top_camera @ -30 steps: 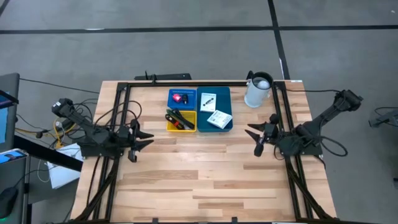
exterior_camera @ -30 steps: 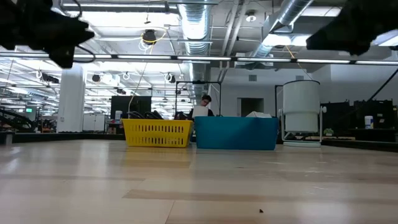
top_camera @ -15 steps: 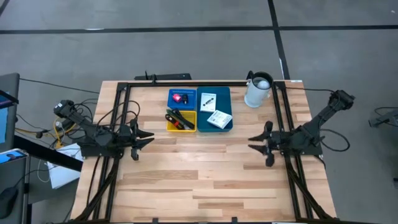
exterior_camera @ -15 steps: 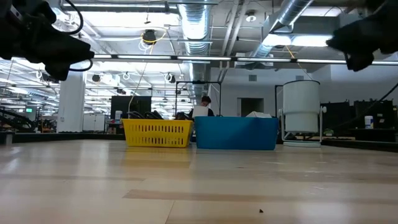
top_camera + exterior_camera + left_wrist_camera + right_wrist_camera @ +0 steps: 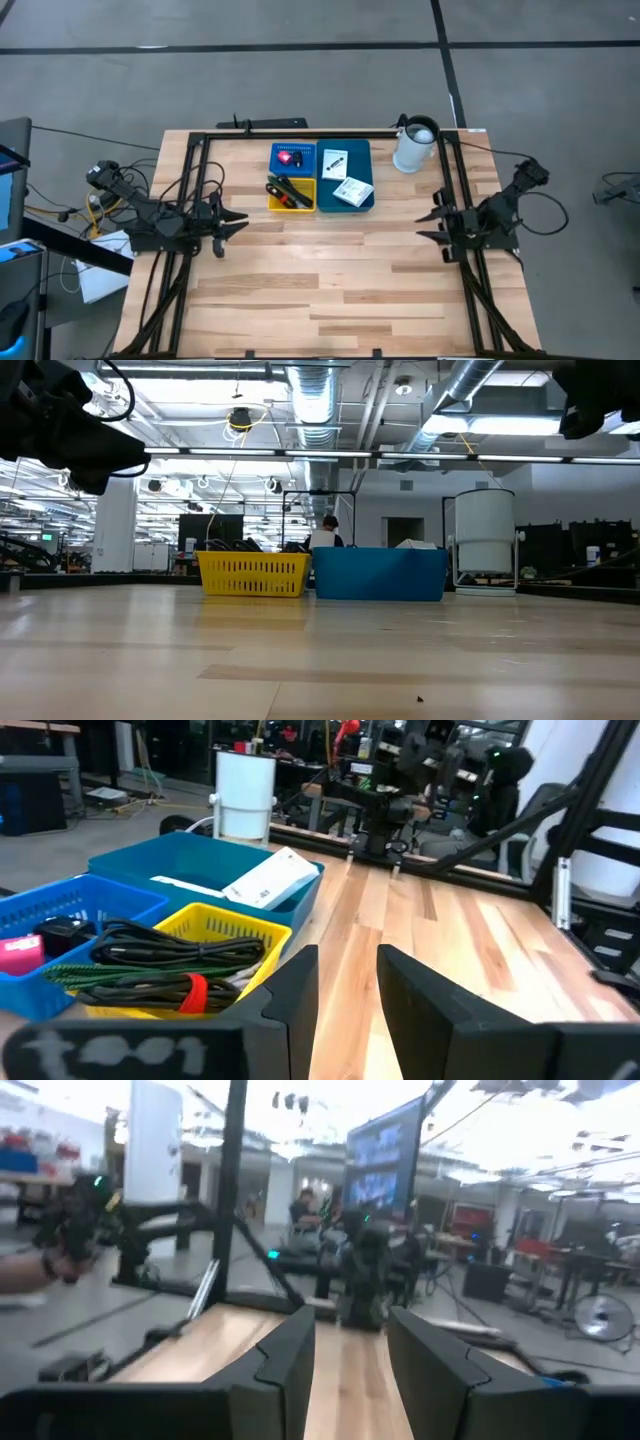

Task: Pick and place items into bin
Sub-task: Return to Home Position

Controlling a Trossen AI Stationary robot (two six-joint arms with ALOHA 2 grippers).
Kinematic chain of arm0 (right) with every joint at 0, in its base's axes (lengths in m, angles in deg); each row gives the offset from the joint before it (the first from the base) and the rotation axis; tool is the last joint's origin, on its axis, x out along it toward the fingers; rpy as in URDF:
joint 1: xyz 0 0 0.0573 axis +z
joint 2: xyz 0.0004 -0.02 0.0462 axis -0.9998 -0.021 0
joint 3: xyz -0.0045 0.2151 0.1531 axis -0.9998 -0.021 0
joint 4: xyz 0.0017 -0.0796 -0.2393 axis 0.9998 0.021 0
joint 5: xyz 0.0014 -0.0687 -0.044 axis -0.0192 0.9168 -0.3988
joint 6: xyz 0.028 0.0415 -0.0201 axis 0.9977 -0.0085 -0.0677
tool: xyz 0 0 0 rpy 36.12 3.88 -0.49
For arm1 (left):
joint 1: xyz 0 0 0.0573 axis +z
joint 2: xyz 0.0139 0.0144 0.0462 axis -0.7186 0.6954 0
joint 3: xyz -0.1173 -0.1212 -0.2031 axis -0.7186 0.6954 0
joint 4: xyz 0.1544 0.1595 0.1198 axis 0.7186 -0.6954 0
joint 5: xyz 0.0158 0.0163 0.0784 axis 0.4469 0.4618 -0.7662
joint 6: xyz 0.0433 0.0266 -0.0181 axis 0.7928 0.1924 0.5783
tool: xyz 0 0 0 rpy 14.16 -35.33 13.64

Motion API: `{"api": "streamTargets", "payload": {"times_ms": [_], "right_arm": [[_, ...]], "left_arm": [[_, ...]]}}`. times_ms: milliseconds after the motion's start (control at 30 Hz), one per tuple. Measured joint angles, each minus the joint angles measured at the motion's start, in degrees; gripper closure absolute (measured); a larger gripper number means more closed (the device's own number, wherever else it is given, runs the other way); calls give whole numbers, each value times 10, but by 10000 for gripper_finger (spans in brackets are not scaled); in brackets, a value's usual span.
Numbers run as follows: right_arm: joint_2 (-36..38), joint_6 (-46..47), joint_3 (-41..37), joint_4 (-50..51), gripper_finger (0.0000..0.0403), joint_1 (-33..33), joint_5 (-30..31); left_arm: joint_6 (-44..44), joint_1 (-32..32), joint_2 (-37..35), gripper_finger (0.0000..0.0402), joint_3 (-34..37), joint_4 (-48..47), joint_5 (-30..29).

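Observation:
The items lie in three bins at the table's far middle. A red-pink piece (image 5: 291, 158) (image 5: 20, 955) sits in the blue basket (image 5: 277, 152). Green and black coiled cables (image 5: 288, 191) (image 5: 150, 955) fill the yellow basket (image 5: 272, 204). White printed cards (image 5: 350, 191) (image 5: 270, 880) rest in the teal bin (image 5: 366, 170). My left gripper (image 5: 230, 224) (image 5: 346, 990) hovers open over the table's left side, pointing right, short of the baskets. My right gripper (image 5: 433, 221) (image 5: 350, 1355) hovers open near the right frame rail, pointing left.
A white jug (image 5: 414, 145) (image 5: 485, 538) stands on the far right of the table beside the teal bin. Black frame rails (image 5: 196, 200) run along the left, right and far sides. Bare wood (image 5: 320, 280) stretches across the near half. A person shows in the room behind (image 5: 327, 532).
My right gripper has drawn back toward the table's right edge, staying open, and in the low view it has moved up and out toward the corner. My left gripper has sunk slightly in the low view. The bins and items have not moved.

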Motion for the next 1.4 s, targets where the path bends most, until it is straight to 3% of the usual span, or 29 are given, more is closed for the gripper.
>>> {"api": "streamTargets", "payload": {"times_ms": [133,267,433,700,1400], "right_arm": [[1,21,-1,35,282,-18,-2],[1,106,-11,84,282,-43,-2],[-18,162,-16,85,282,-66,-31],[-22,168,-16,84,282,-96,-29],[-22,167,-16,84,282,-96,-30]], "left_arm": [[0,0,2,307,0,3,-22],[9,0,3,307,0,10,-33],[17,0,3,307,1,-4,-45],[28,0,3,307,0,-4,-48],[43,-10,-6,307,1,-5,-48]]}}
